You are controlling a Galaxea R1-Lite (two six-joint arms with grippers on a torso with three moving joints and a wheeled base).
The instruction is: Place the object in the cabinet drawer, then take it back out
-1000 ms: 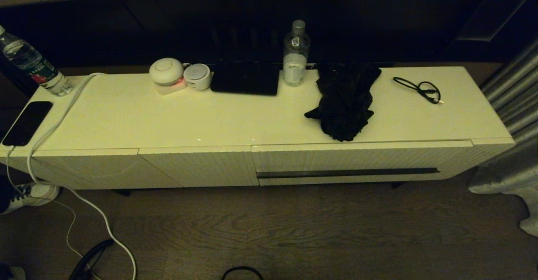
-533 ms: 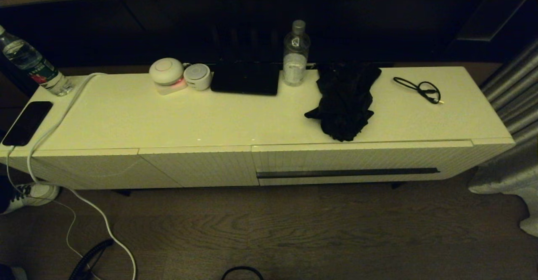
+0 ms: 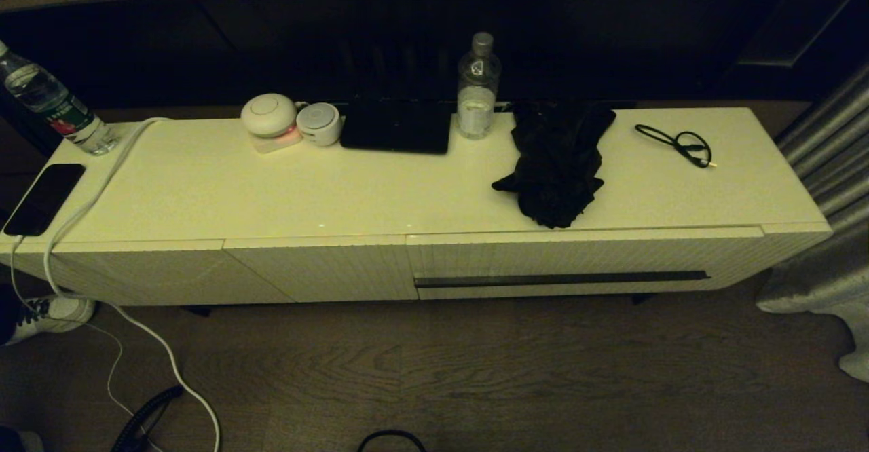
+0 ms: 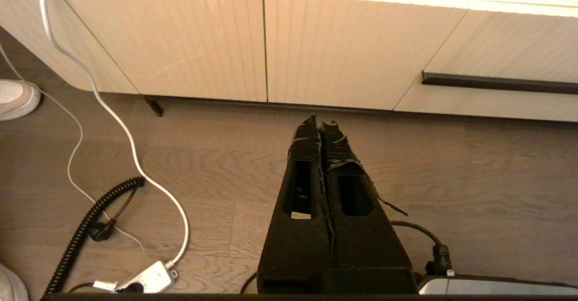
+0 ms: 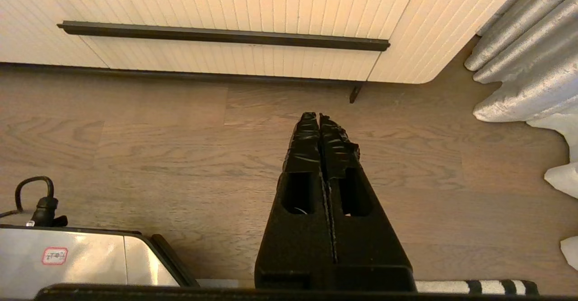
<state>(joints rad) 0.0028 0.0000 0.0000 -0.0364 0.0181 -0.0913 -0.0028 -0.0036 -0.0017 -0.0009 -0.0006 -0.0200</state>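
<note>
A: Where's the umbrella [image 3: 557,167]?
B: On the cabinet [image 3: 271,194] top, reaching its front edge above the closed drawer [image 3: 584,262].
A: Our grippers?
B: Left [image 4: 319,122] and right [image 5: 315,118] (both empty) pinched together over the floor.

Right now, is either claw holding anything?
Nothing. Left claw and right claw are shut, empty; the bunchy black fabric umbrella lies untouched.
</note>
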